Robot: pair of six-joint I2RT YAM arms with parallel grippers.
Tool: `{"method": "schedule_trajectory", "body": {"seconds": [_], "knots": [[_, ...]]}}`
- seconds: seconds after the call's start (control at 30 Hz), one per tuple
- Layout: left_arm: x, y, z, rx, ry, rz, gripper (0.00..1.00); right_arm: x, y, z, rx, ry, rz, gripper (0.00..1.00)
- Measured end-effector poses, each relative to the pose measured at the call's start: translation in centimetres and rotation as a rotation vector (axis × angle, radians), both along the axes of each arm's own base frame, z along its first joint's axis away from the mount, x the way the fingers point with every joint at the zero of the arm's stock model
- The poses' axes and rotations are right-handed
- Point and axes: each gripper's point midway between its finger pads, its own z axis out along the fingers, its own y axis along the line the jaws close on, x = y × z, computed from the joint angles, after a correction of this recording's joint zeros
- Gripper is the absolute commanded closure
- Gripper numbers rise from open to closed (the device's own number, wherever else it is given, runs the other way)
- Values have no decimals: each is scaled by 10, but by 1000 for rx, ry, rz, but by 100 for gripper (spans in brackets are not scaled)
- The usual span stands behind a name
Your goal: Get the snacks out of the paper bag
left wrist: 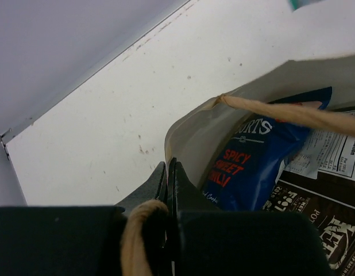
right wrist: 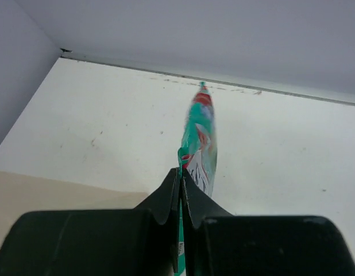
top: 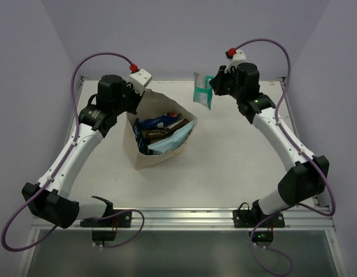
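The tan paper bag [top: 147, 154] stands left of centre on the table, its mouth open. Inside it I see a dark blue packet [top: 155, 123], a brown packet [top: 166, 130] and a light blue packet [top: 173, 140]. My left gripper [top: 134, 99] is shut on the bag's rim at its back left; the left wrist view shows the jaws [left wrist: 169, 170] pinching the paper edge, with a twisted handle [left wrist: 292, 114] across the blue packet [left wrist: 252, 155]. My right gripper [top: 214, 86] is shut on a teal packet [top: 202, 90], held above the table right of the bag; it also shows in the right wrist view [right wrist: 199, 141].
The white table [top: 236, 156] has a raised back edge against the lavender wall. A metal rail [top: 184, 216] runs along the near edge by the arm bases.
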Motion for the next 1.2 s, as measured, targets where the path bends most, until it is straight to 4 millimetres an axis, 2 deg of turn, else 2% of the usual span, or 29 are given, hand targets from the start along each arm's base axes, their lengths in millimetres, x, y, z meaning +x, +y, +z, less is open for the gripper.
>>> {"method": "schedule_trajectory", "body": {"seconds": [0.07,0.13,0.27,0.33,0.4,0.43,0.47,0.53,0.57,0.63,0.7,0.77,0.83,0.93,1.0,1.07,1.1,1.2], "knots": [[4,-4,7,3,-9,-22,100,7,9,-38,22,56,24,100],[2,-9,11,-1,-17,-58,100,3,13,-68,50,92,39,100],[-10,-15,13,-2,-32,-122,100,-23,12,-133,113,198,39,100],[-22,-19,9,4,-37,-146,100,-40,5,-170,139,261,12,94],[-40,-28,2,13,-43,-189,100,-62,-7,-210,165,335,-42,82],[-50,-35,-3,21,-43,-214,100,-72,-14,-227,171,372,-73,65],[-58,-40,-8,26,-40,-235,100,-85,-20,-244,178,419,-101,58],[-72,-51,-19,38,-25,-273,100,-108,-32,-268,162,485,-146,43],[-75,-53,-23,43,-18,-280,100,-117,-37,-273,153,507,-160,39],[-78,-54,-30,50,-2,-277,100,-129,-43,-262,143,494,-162,33],[-78,-54,-32,47,4,-266,100,-133,-42,-231,145,406,-130,33],[-78,-53,-29,38,1,-255,100,-139,-35,-182,143,278,-61,33],[-80,-52,-24,26,-2,-250,100,-147,-24,-125,131,121,31,33],[-82,-53,-13,10,-17,-244,100,-171,1,-43,86,-114,213,33],[-83,-52,-6,4,-24,-239,100,-188,19,-4,42,-233,346,34],[-85,-50,-3,7,-26,-232,100,-201,34,24,0,-329,455,35],[-85,-49,-2,7,-26,-232,100,-204,40,32,-14,-359,488,35],[-85,-49,0,8,-29,-228,100,-210,70,36,-112,-421,628,36]]}}
